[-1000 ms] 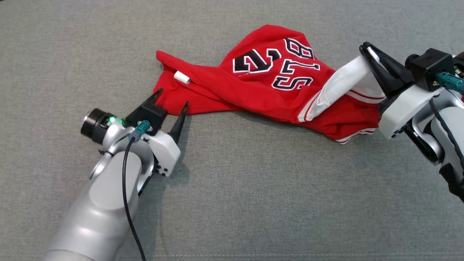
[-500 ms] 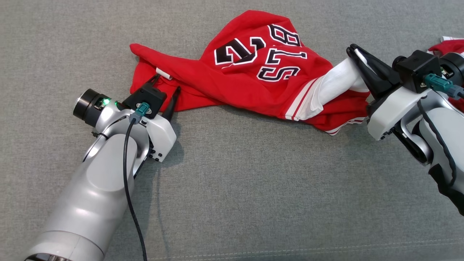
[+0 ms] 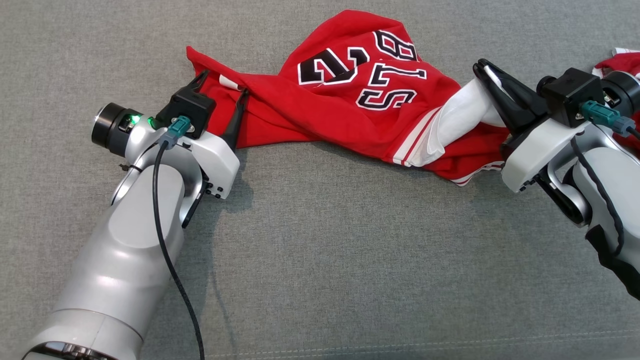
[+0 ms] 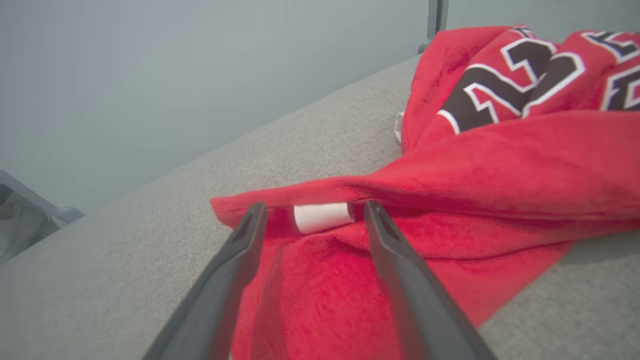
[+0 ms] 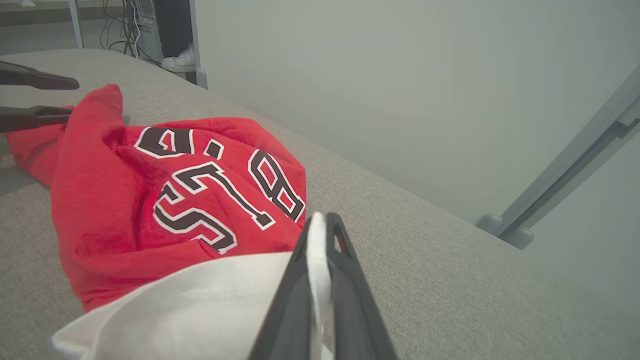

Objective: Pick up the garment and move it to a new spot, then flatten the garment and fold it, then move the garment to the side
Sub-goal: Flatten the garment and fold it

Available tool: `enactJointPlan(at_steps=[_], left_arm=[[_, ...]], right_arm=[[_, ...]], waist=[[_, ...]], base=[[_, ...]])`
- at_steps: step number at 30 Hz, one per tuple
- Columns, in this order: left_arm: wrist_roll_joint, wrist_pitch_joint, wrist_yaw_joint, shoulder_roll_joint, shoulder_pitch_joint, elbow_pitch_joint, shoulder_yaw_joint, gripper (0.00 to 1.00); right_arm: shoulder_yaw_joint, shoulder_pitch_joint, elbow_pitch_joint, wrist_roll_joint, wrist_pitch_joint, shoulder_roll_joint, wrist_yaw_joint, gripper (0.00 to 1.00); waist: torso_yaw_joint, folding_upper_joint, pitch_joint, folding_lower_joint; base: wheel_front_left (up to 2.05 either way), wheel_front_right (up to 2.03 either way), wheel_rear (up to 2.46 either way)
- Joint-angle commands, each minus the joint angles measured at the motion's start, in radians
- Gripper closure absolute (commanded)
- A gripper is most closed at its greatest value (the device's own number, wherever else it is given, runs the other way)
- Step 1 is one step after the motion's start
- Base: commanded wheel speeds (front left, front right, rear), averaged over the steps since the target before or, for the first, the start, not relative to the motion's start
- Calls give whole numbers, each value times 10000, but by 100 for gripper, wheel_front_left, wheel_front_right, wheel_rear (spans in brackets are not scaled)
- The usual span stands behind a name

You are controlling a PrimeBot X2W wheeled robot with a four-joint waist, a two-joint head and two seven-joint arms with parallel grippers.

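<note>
on the grey pad (image 3: 350, 260) the garment (image 3: 350, 105) is lying crumpled. right gripper (image 3: 482, 68) is pinching its white edge, left gripper (image 3: 223, 85) is gaping wide astride a corner — closing there is risking grabbing both layers.

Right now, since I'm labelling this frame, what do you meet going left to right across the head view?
The left gripper, open at a corner of the red jersey → black numerals → white fabric → right gripper, shut on that white fabric → another red cloth at the edge.
</note>
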Motion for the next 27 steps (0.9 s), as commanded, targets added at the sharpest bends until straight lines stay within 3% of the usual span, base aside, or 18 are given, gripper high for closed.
enactJointPlan(at_steps=[1, 9, 13, 14, 18, 19, 20, 27], left_arm=[[-109, -59, 51, 319, -188, -154, 299, 0], [-436, -47, -149, 307, -446, 709, 537, 0], [-759, 15, -363, 256, -883, 1544, 702, 7], [-814, 8, -401, 246, -999, 1668, 729, 11], [-994, -21, -564, 143, -1327, 1974, 757, 67], [-1017, -27, -607, 115, -1382, 2017, 734, 95], [-1042, -34, -649, 92, -1425, 2044, 713, 100], [-1184, -54, -764, 231, -1562, 1391, 793, 100]], right_arm=[[15, 97, -69, 80, -157, -39, -4, 100], [185, -29, -25, 156, -179, 115, -4, 100], [275, -126, -3, 197, -190, 226, -4, 100], [281, -143, 7, 208, -193, 245, -4, 100], [268, -142, 61, 237, -205, 290, -4, 100], [254, -131, 85, 250, -207, 303, -4, 100], [240, -119, 109, 262, -209, 317, -4, 100], [-32, -61, -3, 298, -216, 282, -4, 100]], waist=[[-1, 0, -9, 0], [-249, 0, 92, 0], [-454, 0, 204, 0], [-488, 0, 221, 0], [-548, 0, 212, 0], [-539, 0, 191, 0], [-525, 0, 164, 0], [-211, 0, -167, 0]], base=[[0, 0, 0], [0, 0, 0], [0, 0, 0], [0, 0, 0], [0, 0, 0], [0, 0, 0], [0, 0, 0], [0, 0, 0]])
